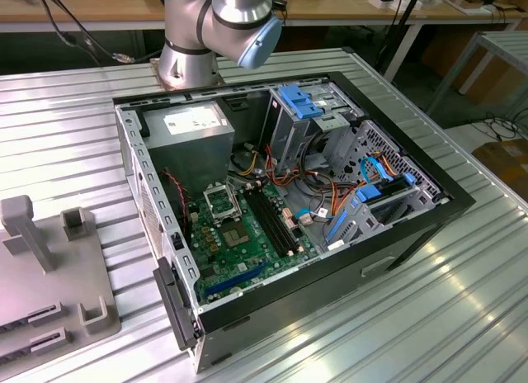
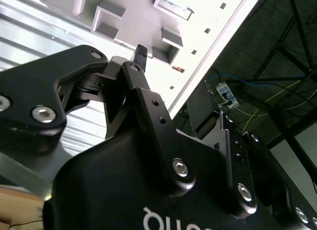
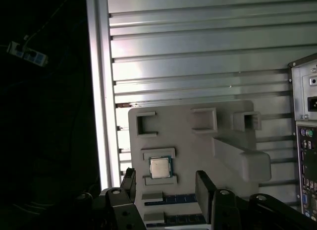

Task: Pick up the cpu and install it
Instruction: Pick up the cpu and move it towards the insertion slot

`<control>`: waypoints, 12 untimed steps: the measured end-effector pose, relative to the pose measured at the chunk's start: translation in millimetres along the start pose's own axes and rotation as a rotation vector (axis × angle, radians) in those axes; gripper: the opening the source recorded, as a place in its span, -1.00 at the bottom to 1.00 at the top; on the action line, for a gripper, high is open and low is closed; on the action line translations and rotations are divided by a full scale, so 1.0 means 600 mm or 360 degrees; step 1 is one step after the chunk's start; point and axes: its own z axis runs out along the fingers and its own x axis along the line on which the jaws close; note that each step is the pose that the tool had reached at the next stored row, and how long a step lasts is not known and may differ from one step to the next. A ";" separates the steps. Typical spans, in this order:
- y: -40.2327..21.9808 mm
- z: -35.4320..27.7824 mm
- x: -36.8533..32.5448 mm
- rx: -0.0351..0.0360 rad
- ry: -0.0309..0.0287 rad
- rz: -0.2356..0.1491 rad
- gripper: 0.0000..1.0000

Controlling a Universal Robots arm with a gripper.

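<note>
The cpu [image 3: 159,167], a small square chip with a silver-grey face, lies flat in a framed recess of the grey holder tray [image 3: 188,141]. My gripper [image 3: 167,188] hovers above that tray, open, with nothing between its black fingers [image 3: 204,189]. In the first wrist view the cpu sits in line with the gap between the fingers, apart from both. The second wrist view shows the gripper [image 2: 173,74] from behind, over the same tray [image 2: 133,22]. The silver-framed socket [image 1: 221,203] sits on the green motherboard [image 1: 239,247] inside the open computer case [image 1: 412,234].
The tray [image 1: 49,276] lies on the ribbed metal table [image 1: 462,317] at the exterior view's left, with raised blocks and an upright post [image 1: 25,230]. The table's edge [image 3: 101,116] runs close beside the tray. The case holds cables, a power supply [image 1: 194,131] and blue drive brackets [image 1: 299,102].
</note>
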 end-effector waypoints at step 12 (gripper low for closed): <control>0.000 0.006 0.000 0.0000 0.00001 0.0000 0.20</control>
